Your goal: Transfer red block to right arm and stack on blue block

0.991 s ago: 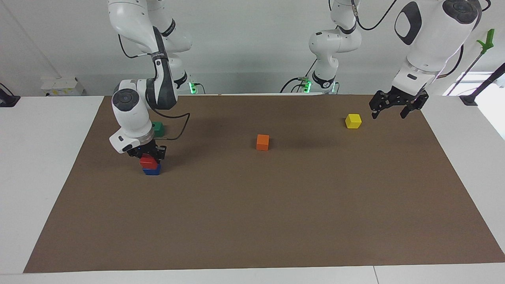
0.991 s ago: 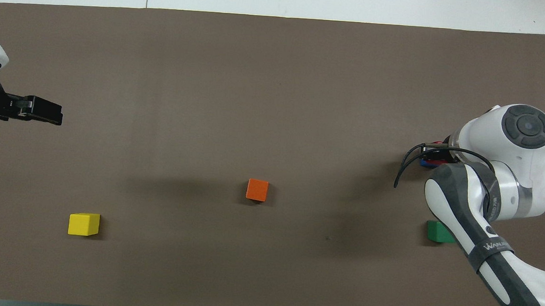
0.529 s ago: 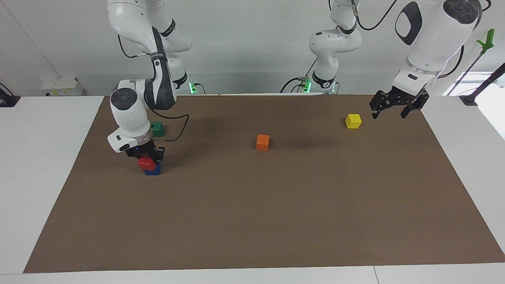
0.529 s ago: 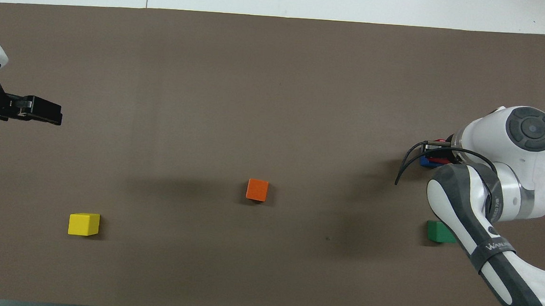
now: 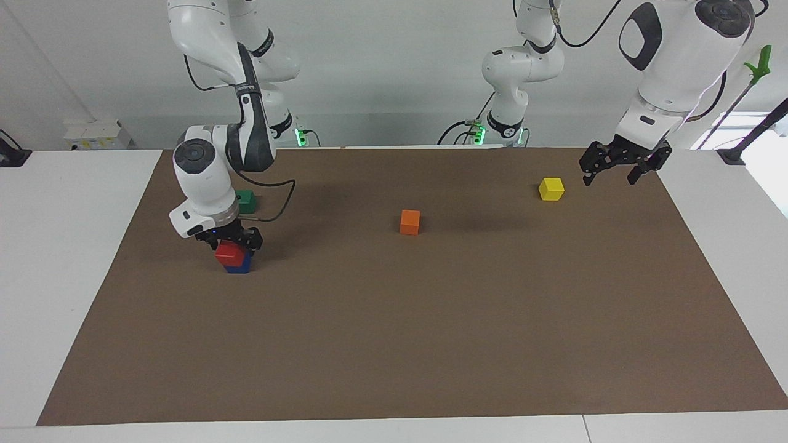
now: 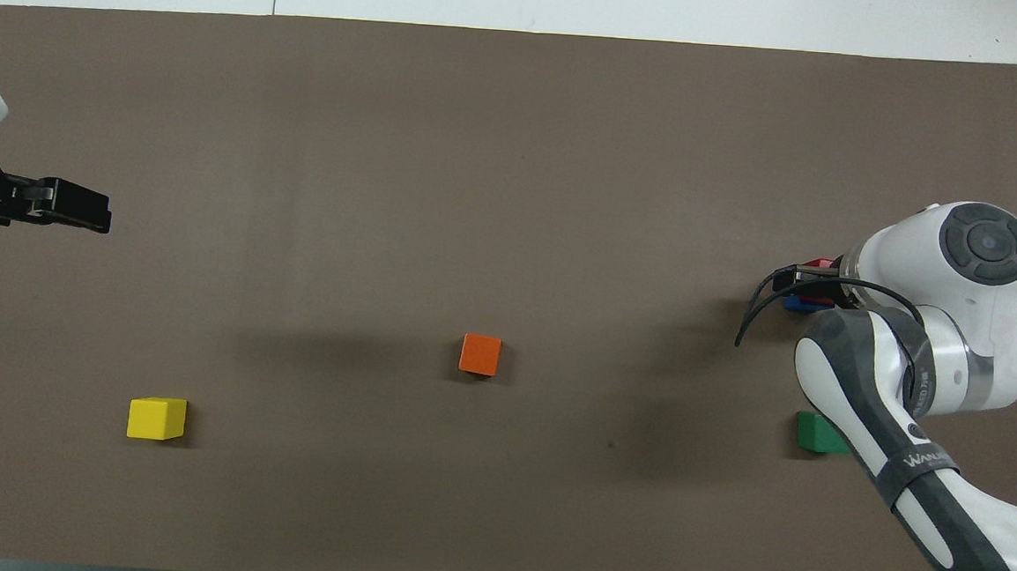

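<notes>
Red block (image 5: 228,251) released by right gripper (image 5: 229,241), sitting on blue block (image 5: 237,264) toward the right arm's end of the table, but offset: red overhanging toward that table end, not square over blue. Already released with that offset. Left gripper (image 5: 622,167) spread, waiting in the air near yellow block (image 5: 551,188).
</notes>
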### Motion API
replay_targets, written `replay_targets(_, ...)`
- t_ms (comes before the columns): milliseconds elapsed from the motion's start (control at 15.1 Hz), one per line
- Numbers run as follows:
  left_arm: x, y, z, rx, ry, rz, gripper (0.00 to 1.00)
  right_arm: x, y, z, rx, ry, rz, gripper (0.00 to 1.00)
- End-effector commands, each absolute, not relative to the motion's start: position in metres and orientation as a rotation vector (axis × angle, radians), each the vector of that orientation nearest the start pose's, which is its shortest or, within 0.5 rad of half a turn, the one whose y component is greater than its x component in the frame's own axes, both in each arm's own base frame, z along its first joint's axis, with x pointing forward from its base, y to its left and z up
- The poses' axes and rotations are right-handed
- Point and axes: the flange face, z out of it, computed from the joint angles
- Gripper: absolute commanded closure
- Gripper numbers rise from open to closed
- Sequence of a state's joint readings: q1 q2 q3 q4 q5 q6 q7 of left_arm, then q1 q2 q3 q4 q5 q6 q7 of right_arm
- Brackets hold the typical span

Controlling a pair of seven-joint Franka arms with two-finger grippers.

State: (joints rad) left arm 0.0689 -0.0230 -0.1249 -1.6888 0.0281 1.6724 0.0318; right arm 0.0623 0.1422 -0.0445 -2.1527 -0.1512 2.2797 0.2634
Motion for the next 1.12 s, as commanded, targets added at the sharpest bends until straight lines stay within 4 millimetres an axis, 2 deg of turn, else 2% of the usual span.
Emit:
replay_targets(0,0.551,-0.028,0.591,-3.12,0.146,-0.012,0.0,0.556,0.006,0.348,-3.28,0.26,0.023,0.0)
replay_targets(66,0.551,-0.028,0.591,-3.12,0.148,-0.012,0.0,0.559,0.006,0.358,-3.288,0.258,0.06,0.0)
replay_targets(198,0.551,-0.028,0.591,-3.12,0.146,-0.012,0.0,0.563,0.005,0.39,-3.3,0.218,0.106,0.0)
replay_targets(529,0.551,-0.028,0.591,-3.12,0.146,-0.012,0.0,0.563,-0.003,0.483,-3.285,-0.143,0.024,0.0)
replay_targets(727,0.551,-0.028,0.591,-3.12,0.148,-0.012,0.0,0.563,-0.001,0.534,-3.17,-0.176,-0.024,0.0)
replay_targets(925,0.551,-0.028,0.591,-3.12,0.146,-0.012,0.0,0.558,0.002,0.576,-3.161,-0.209,0.034,0.0)
replay_targets(1057,0.551,-0.028,0.591,-3.12,0.146,-0.012,0.0,0.551,0.002,0.595,-3.149,-0.204,0.091,0.0)
